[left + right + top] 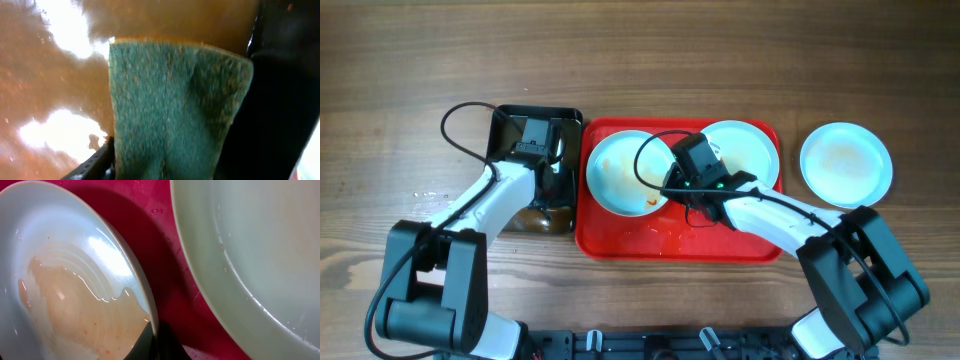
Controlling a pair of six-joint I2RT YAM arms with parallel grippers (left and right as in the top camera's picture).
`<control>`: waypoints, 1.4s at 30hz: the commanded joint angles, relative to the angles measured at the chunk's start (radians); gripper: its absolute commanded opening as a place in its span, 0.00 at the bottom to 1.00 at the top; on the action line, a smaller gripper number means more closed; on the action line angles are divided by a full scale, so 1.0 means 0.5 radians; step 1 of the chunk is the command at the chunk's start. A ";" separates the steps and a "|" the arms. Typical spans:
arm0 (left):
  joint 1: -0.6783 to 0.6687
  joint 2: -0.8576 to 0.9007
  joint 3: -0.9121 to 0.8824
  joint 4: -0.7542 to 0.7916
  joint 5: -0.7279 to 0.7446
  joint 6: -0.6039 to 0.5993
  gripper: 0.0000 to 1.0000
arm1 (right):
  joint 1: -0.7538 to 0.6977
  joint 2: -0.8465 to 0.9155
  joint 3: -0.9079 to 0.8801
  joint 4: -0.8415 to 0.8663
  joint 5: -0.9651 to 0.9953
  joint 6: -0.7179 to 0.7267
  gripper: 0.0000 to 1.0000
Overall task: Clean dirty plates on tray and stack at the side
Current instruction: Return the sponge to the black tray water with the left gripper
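Right tool [669, 192] on plate [613, 165] rim

Overhead: bright, even light from above, sharp throughout. Shadows under the arms on the desk [650, 60] are soft and short. The far-right plate [846, 163] is nearly washed out.

Left wrist: very close and blurred overall. The sponge [170, 110] is soft, its texture clearly readable. Blown-out white glare patches sit on the wet brown surface at left, and the right side is almost black.

Right wrist: close, mildly soft. There are specular highlights on the wet left plate [65, 280], and the right plate [260, 255] is evenly lit. A dark shadow band falls on the tray [165, 245] between them.
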 commanded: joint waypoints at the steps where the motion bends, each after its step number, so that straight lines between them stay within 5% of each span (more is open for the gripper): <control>1: 0.005 0.076 -0.076 -0.095 0.106 -0.027 0.53 | 0.006 0.041 -0.002 -0.033 -0.002 -0.027 0.06; 3: 0.002 0.076 -0.076 -0.119 0.106 -0.027 0.42 | 0.006 0.041 -0.002 -0.032 -0.002 -0.027 0.06; 4: 0.002 0.076 -0.076 -0.129 0.106 -0.027 0.16 | 0.006 0.041 -0.002 -0.032 -0.002 -0.027 0.06; 5: 0.003 0.076 -0.076 -0.133 0.106 -0.027 0.04 | 0.006 0.041 -0.002 -0.032 -0.002 -0.027 0.06; 10: 0.005 0.076 -0.066 -0.021 0.094 -0.042 0.04 | 0.006 0.041 -0.002 -0.034 -0.003 -0.027 0.06; 11: 0.005 0.076 -0.050 -0.008 0.062 -0.042 0.10 | 0.006 0.041 -0.002 -0.035 -0.003 -0.027 0.06; 12: 0.005 0.076 -0.027 -0.002 0.011 -0.042 0.37 | 0.006 0.041 -0.003 -0.035 -0.003 -0.028 0.06; 15: 0.005 0.076 0.069 0.135 -0.128 -0.041 0.58 | 0.006 0.041 -0.002 -0.035 -0.003 -0.027 0.06; 23: 0.003 0.156 0.066 0.382 0.010 -0.042 0.61 | 0.006 0.041 -0.002 -0.034 -0.018 -0.027 0.06; 25: 0.002 0.191 0.061 0.358 0.115 -0.042 0.50 | 0.006 0.041 -0.002 -0.034 -0.018 -0.026 0.06; 27: 0.003 0.192 0.062 0.333 0.113 -0.041 0.11 | 0.006 0.041 -0.002 -0.034 -0.018 -0.027 0.07; 28: 0.005 0.188 0.062 0.326 0.112 -0.041 0.04 | 0.006 0.041 -0.003 -0.034 -0.018 -0.027 0.07; 31: 0.018 0.162 0.068 0.325 0.093 -0.039 0.04 | 0.006 0.041 -0.002 -0.034 -0.018 -0.027 0.11; 32: 0.035 0.147 0.079 0.325 0.082 -0.040 0.06 | 0.006 0.041 -0.002 -0.033 -0.018 -0.028 0.12; 34: 0.084 0.114 0.091 0.315 0.085 -0.042 0.58 | 0.006 0.041 -0.002 -0.027 -0.018 -0.073 0.20; 42: 0.075 0.109 0.089 -0.233 0.398 -0.042 0.57 | 0.006 0.042 -0.003 -0.042 -0.056 -0.132 0.21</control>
